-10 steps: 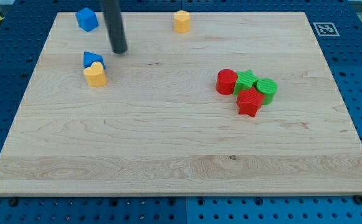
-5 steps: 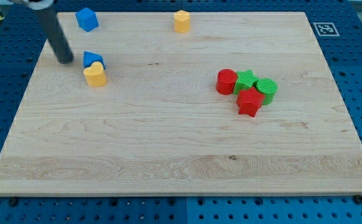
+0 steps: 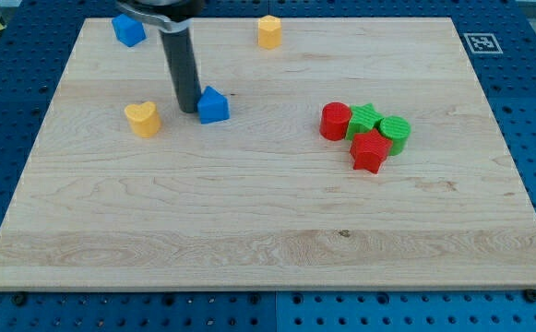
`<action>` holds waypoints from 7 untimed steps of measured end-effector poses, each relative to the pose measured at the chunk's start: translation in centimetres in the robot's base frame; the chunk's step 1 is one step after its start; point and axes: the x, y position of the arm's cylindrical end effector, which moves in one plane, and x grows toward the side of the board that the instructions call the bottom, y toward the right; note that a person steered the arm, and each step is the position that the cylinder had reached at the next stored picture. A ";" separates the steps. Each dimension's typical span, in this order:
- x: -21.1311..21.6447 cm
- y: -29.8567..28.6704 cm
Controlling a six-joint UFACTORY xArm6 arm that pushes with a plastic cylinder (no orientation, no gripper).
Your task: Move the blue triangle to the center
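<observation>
The blue triangle lies on the wooden board, left of the board's middle and toward the view's top. My tip rests on the board just left of the blue triangle, touching or nearly touching its left side. The dark rod rises from there to the view's top. A yellow heart block sits further left, apart from both the tip and the triangle.
A blue block sits at the top left and a yellow block at the top middle. At the right, a red cylinder, a green star, a green cylinder and a red block are clustered together.
My tip went from the triangle's left to push it rightward. The blue triangle slid right, away from the yellow heart. The yellow heart stayed roughly in place.
</observation>
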 end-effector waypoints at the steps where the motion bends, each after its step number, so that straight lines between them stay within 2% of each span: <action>1: 1.5 2.3; 5: 4.6 9.9; 7: 4.6 12.5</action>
